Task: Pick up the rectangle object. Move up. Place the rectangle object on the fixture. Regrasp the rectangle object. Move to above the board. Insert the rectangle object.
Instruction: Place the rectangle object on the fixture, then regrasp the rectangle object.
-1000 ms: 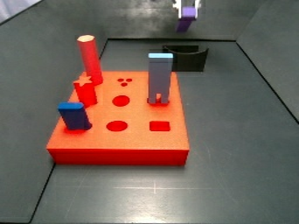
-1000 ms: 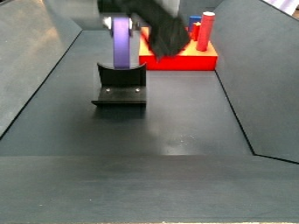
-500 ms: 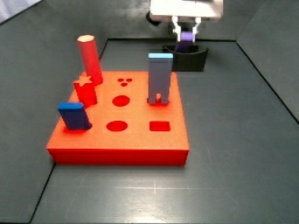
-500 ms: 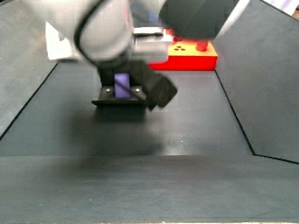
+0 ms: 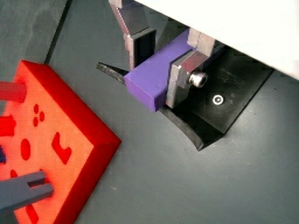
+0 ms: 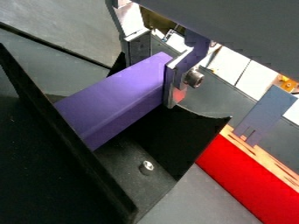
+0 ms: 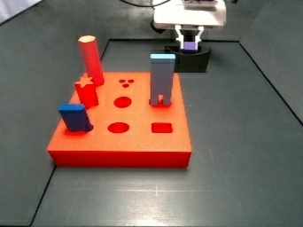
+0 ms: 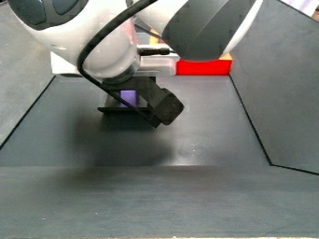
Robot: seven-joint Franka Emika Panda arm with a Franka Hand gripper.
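Observation:
The dark purple rectangle object (image 5: 149, 80) lies on its side in the notch of the black fixture (image 5: 219, 112); it also shows in a wrist view (image 6: 111, 109). My gripper (image 5: 160, 72) is down at the fixture, its silver fingers closed against the block's two long sides. In a side view the gripper (image 7: 187, 39) stands over the fixture (image 7: 196, 60) at the back, with a bit of purple between the fingers. The orange-red board (image 7: 119, 133) lies in front of it. In a side view the arm covers most of the fixture (image 8: 125, 108).
On the board stand a red cylinder (image 7: 88, 55), a red star piece (image 7: 85, 89), a short blue block (image 7: 73, 116) and a tall grey-blue peg (image 7: 162, 78). Round and square holes show at the board's front. Dark walls ring the floor.
The gripper has come down from high above the fixture with the purple block, which now sits in the fixture's notch.

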